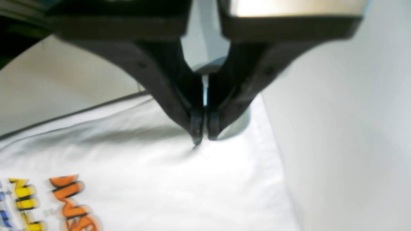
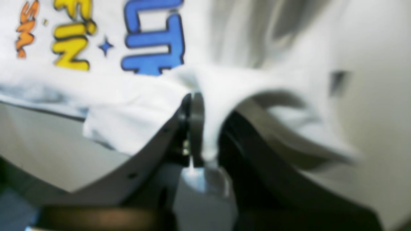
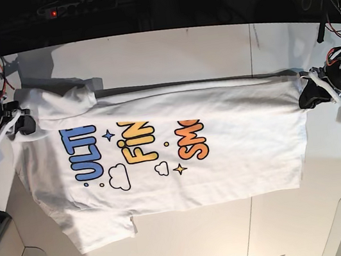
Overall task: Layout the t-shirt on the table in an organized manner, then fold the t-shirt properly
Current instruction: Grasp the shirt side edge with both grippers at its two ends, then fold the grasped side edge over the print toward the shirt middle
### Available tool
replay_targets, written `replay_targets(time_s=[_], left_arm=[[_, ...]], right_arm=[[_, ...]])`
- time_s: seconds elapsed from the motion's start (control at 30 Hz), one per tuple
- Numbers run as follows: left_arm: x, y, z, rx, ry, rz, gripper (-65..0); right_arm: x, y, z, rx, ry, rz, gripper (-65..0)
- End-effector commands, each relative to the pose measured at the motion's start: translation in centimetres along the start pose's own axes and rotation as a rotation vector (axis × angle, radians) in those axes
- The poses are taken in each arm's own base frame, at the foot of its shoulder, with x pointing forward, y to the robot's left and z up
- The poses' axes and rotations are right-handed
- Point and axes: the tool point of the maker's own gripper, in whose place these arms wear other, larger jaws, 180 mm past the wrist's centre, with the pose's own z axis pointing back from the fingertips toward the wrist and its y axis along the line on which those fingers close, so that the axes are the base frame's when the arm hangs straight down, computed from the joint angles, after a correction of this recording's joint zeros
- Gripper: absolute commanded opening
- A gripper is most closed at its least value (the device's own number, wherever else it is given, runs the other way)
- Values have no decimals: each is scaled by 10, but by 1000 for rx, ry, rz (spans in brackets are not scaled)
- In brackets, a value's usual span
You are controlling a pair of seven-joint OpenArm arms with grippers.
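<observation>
The t-shirt (image 3: 179,139) lies print-up across the desk (image 3: 146,54), spread lengthwise between my two arms, collar end toward the right arm and hem toward the left. I judge it light and completely limp: it will sag wherever I am not holding it, drag and wrinkle if I pull along the desk, and slip out of a shallow pinch. The far long edge looks doubled over on itself, with a sleeve bunched near the right arm, so the layout is not tidy yet. The best places to hold, as I see it, are edges and corners such as the shoulder seams and hem corners, where the cloth is thicker and I can keep it taut between both arms.

My right pincer (image 2: 200,106) is closed down narrow on a fold of white cloth near the shoulder end; in the right wrist view the fabric runs up between the jaws and drapes over one of them. My left pincer (image 1: 203,136) is also closed almost completely, tips nearly meeting, down at the hem end of the shirt. From the left wrist view I cannot be sure whether it actually pinches fabric or merely presses on it; the overhead view has it right at the hem edge.
</observation>
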Motion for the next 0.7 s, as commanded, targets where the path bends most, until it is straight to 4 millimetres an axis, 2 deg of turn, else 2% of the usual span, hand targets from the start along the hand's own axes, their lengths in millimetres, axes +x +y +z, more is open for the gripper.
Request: replay_targets(time_s=[0.0, 0.13, 0.27, 0.3, 0.33, 0.37, 0.4, 0.43, 0.47, 0.67], left_arm=[[21, 10, 4, 34, -45, -26, -650], [22, 22, 4, 96, -38, -30, -650], [22, 23, 5, 106, -34, -37, -650], [21, 23, 5, 106, -33, -39, -595], [22, 24, 5, 107, -32, -40, -501], [22, 25, 5, 109, -32, -42, -427], [23, 26, 6, 112, -32, -45, -385], [24, 28, 8, 116, -34, -48, -377], [27, 30, 9, 122, -39, -50, -377], [46, 42, 21, 124, -81, -51, -377]], right_arm=[[18, 3, -2, 18, -44, 13, -650], [14, 14, -25, 43, 14, 41, -650], [19, 15, -28, 24, 36, 86, -650], [20, 15, -28, 22, 47, 88, -650], [21, 15, -27, 20, 61, 93, -633], [25, 14, -25, 19, 63, 104, -516], [31, 14, -24, 17, 56, 115, -403], [36, 12, -21, 13, 49, 123, -326], [43, 10, -17, 7, 37, 133, -303], [73, 10, 13, -19, -17, 206, -305]])
